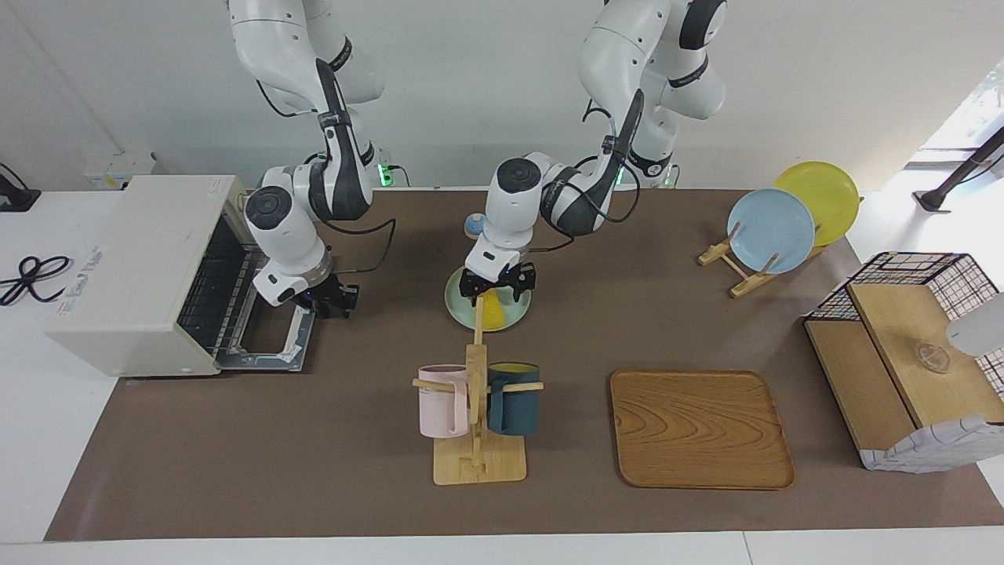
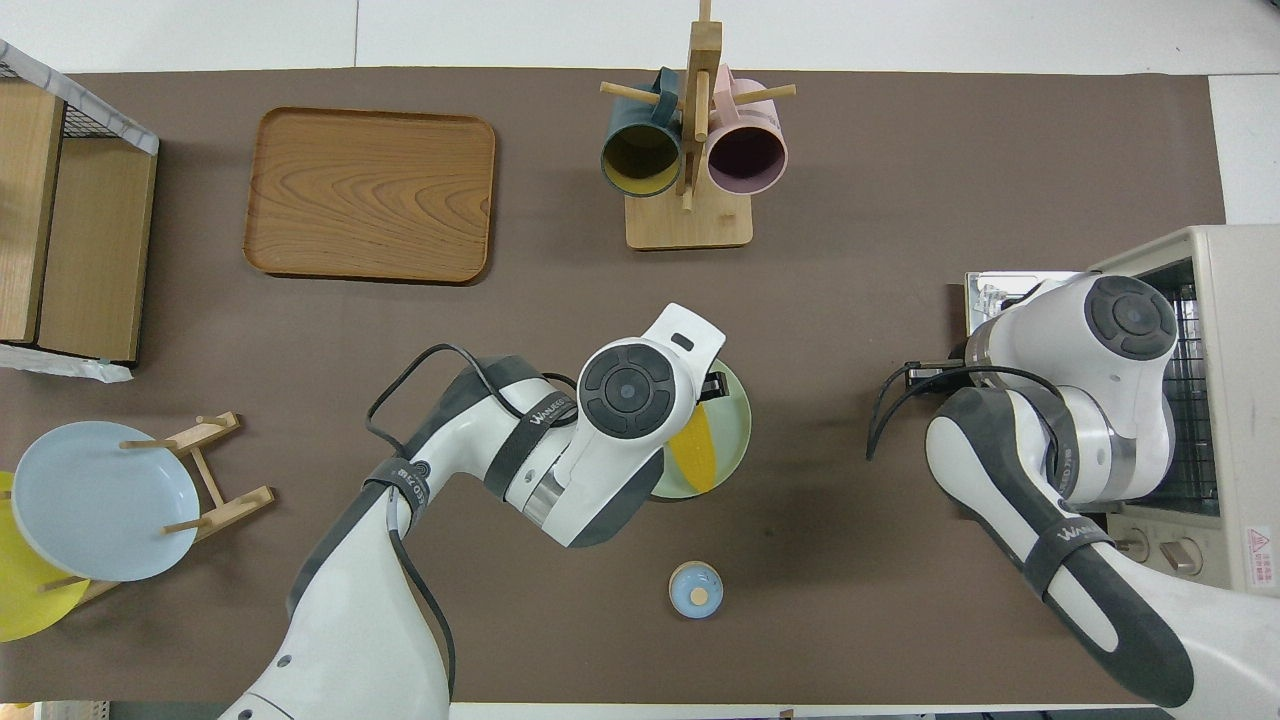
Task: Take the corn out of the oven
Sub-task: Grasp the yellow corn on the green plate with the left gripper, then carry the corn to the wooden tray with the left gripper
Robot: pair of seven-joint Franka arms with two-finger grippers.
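**Corn already out of oven; left gripper poised over it on plate**

Positions (overhead view, plate as dial centre): the corn lies on the pale green plate at mid-table, not in the oven, which stands at 3 o'clock with its door dropped open. Nothing yellow shows on its wire rack. The mug rack stands at 12 o'clock.

Left gripper: low over the plate, above the corn's end farther from the robots, fingers released and spread. Contact not confirmed from either view.

Right gripper: waits just over the open door's edge. Whether it is released or clenched I cannot tell.

Step in hand (judgement): grasping the cob off the plate.
1. Set the 2 fingers across the cob's short axis, at the thick middle rather than the tapered tip, so it does not squirt out on closing.
2. Go low enough to pinch at the widest line without pressing on the plate.
3. Close gently, then lift straight up so the plate stays put.

Corn appearance: bright yellow, tapered, long axis roughly 12-to-6; part is hidden under the left arm. The visible part looks whole.
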